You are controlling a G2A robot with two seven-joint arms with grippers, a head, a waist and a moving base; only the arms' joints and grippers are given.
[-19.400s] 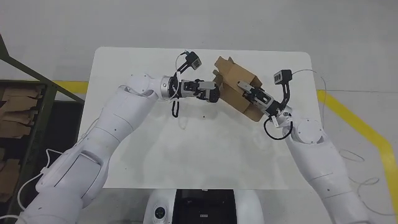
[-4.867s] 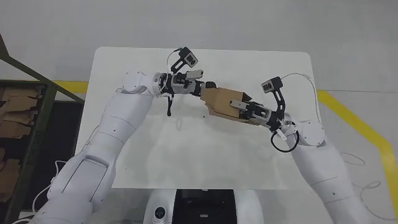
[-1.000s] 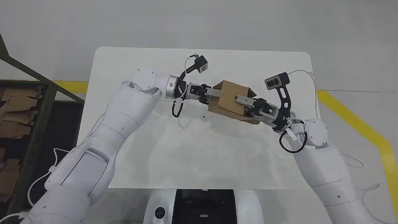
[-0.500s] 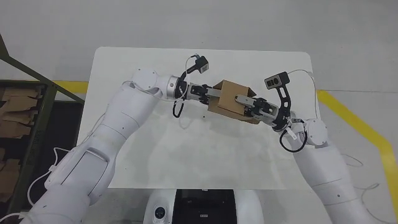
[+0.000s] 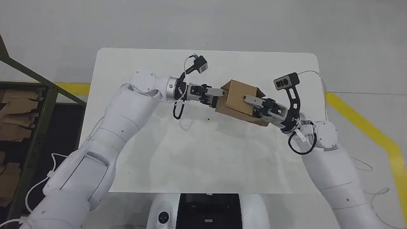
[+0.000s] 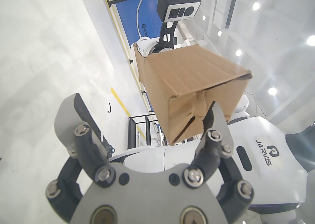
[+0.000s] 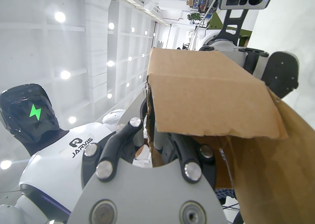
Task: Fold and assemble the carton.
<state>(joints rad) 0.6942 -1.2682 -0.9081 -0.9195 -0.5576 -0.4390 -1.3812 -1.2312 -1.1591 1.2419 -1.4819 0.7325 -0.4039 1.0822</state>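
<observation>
Gripping the brown carton (image 5: 238,97) over the table (image 5: 159,159): right fingers (image 7: 134,125) clamped on its wall, left fingers (image 6: 219,123) spread wide.

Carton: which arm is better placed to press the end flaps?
Left, probably: the left end effector is open at the carton's flapped end; the right end effector is clamped on a wall.

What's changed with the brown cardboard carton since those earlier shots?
The brown cardboard carton turned from a steep diagonal to almost crosswise, and its flaps by the left gripper, once sticking out, are folded in. That gripper, open, now touches that end. The right gripper stayed shut on the other end.
</observation>
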